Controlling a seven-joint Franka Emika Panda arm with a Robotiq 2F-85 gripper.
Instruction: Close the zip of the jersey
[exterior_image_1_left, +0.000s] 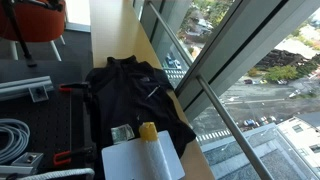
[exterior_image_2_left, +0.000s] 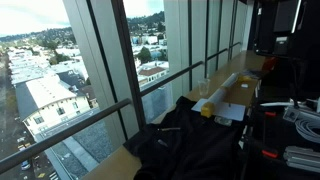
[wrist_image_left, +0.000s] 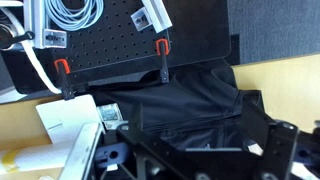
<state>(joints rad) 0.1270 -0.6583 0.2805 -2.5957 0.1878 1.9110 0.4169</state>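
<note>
Wrist view shows the end effector (wrist_image_left: 200, 165) along the bottom edge as dark metal parts that blend into the black cloth under them. Its fingers are spread wide, but I cannot tell whether they touch the fabric.

Just beyond it lies the jersey (wrist_image_left: 190, 105), rumpled and folded on the pale wooden worktop (wrist_image_left: 285, 75). A small light mark (wrist_image_left: 255, 150) shows on the cloth near the lower right. The zip cannot be traced among the dark folds in any view.

Beside the jersey, at the lower left of this view, lies a white sheet (wrist_image_left: 65, 120) with a yellow piece (wrist_image_left: 25, 158) at its near end. Past the jersey stands a black perforated board (wrist_image_left: 130, 35), with two red-tipped clamps (wrist_image_left: 163, 48) at its edge and a coil of white cable (wrist_image_left: 75, 12) on top.

In an exterior view the jersey (exterior_image_1_left: 130, 95) lies spread across the worktop (exterior_image_1_left: 125, 35), with the white sheet (exterior_image_1_left: 140, 160) and the yellow piece (exterior_image_1_left: 148, 130) touching its near hem. The worktop runs along a tall window (exterior_image_1_left: 230, 60) over streets and buildings. An orange chair (exterior_image_1_left: 35, 20) stands far back.

In an exterior view from the opposite end, the jersey (exterior_image_2_left: 185, 145) lies nearest and the white sheet (exterior_image_2_left: 232, 100) beyond it.
</note>
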